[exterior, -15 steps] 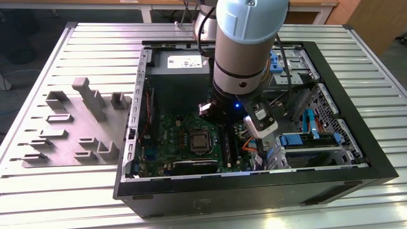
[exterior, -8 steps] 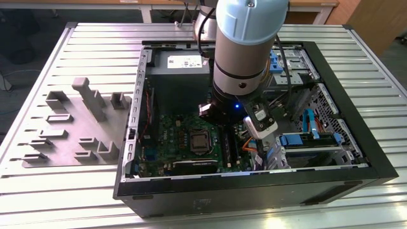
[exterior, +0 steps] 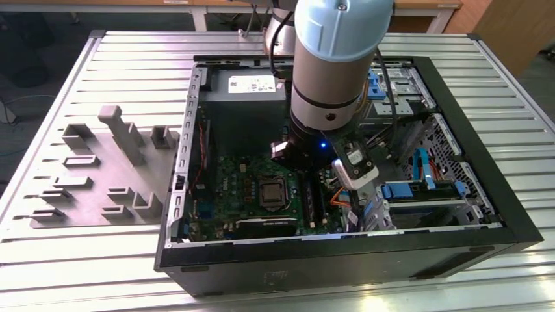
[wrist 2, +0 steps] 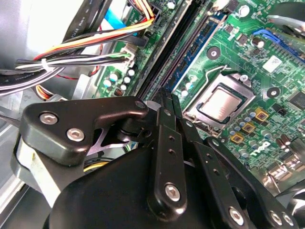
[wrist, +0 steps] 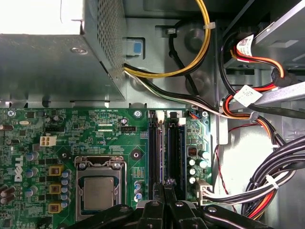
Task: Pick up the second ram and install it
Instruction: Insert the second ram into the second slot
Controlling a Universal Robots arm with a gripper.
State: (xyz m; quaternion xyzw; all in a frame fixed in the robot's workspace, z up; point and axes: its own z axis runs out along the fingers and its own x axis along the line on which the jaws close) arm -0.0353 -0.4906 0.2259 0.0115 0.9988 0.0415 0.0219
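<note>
My gripper (exterior: 308, 173) reaches down into the open computer case (exterior: 485, 214), over the memory slots (wrist: 153, 152) beside the processor socket (wrist: 97, 191). In both wrist views its black fingers (wrist: 157, 210) are shut, with the tips (wrist 2: 169, 95) pressed together right at the slots. The second ram (wrist 2: 198, 45) is a thin blue-green board standing on edge in the slot, running away from the fingertips. In the first wrist view the second ram (wrist: 170, 152) is a narrow blue line ending under the gripper (wrist: 167, 183). The fingers cover where they meet the board.
A grey power supply (wrist: 47, 57) stands just beyond the slots. Bundled cables (wrist: 267, 181) crowd the side away from the socket. A drive cage with blue tabs (exterior: 416, 188) is on the exterior view's right. A grey fixture plate (exterior: 104, 169) lies on the slatted table at that view's left.
</note>
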